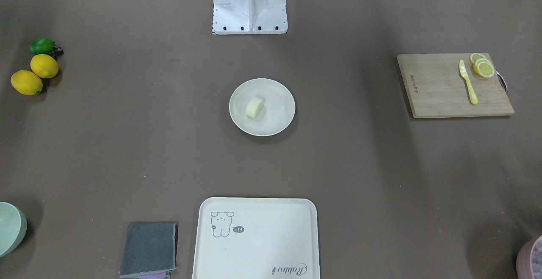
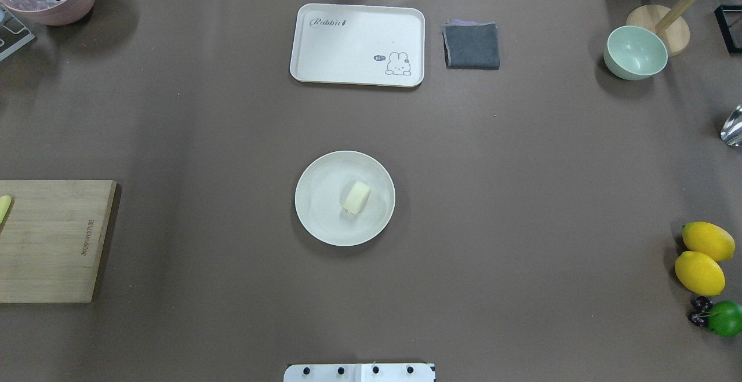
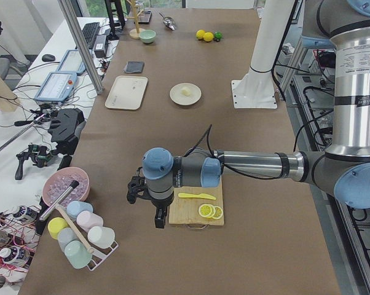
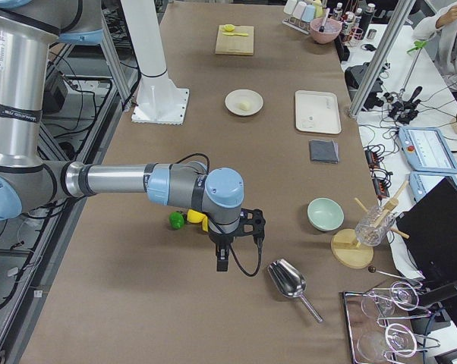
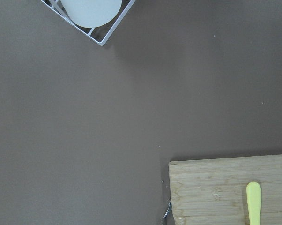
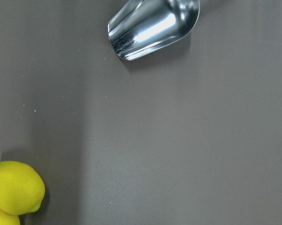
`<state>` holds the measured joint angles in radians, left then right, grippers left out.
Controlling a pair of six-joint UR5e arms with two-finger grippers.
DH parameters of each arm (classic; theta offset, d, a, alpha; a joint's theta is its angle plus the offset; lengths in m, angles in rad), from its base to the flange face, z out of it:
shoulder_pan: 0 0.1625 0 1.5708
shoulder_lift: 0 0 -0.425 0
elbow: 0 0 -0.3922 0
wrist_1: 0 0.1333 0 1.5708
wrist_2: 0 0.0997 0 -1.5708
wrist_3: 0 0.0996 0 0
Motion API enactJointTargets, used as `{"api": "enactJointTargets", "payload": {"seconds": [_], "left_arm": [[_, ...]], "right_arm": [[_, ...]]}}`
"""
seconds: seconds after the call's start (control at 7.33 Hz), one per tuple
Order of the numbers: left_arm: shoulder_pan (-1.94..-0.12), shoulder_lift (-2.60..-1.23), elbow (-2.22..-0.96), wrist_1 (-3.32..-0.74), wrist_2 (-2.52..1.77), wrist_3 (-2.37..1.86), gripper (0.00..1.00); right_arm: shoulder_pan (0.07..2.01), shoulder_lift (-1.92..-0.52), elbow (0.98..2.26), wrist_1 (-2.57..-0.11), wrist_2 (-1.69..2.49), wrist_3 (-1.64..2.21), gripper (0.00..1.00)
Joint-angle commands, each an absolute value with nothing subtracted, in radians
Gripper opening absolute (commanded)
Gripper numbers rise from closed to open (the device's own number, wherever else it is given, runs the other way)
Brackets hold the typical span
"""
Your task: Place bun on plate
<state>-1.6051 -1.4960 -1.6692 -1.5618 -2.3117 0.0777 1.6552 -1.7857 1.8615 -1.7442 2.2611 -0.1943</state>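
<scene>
The bun (image 1: 254,107), a small pale cream lump, lies on its side on the round off-white plate (image 1: 279,89) at the middle of the table, a little off the plate's centre. The overhead view shows the same: the bun (image 2: 356,197) rests inside the plate (image 2: 317,211). No arm reaches near them. My left gripper (image 3: 160,218) hangs far away beside the cutting board at the table's left end. My right gripper (image 4: 222,262) hangs at the right end near the lemons. Both show only in the side views, so I cannot tell whether they are open or shut.
A cream tray (image 2: 357,44), grey cloth (image 2: 472,45) and green bowl (image 2: 635,53) line the far side. Two lemons (image 2: 699,272) and a lime (image 2: 725,317) sit at the right end by a metal scoop (image 6: 152,29). The wooden board (image 1: 454,86) carries a yellow knife (image 1: 468,82) and lemon slices (image 1: 483,66).
</scene>
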Motion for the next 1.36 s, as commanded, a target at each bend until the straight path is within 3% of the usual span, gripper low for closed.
{"api": "enactJointTargets", "payload": {"seconds": [0.0, 1.23], "left_arm": [[-1.603, -1.486, -1.674, -1.565, -2.312, 0.080, 0.98], [-1.603, -1.480, -1.677, -1.617, -2.312, 0.081, 0.98]], "right_arm": [[1.655, -1.786, 1.861, -1.746, 2.263, -0.195, 1.00], [1.655, -1.796, 1.848, -1.747, 2.275, -0.196, 1.00]]}}
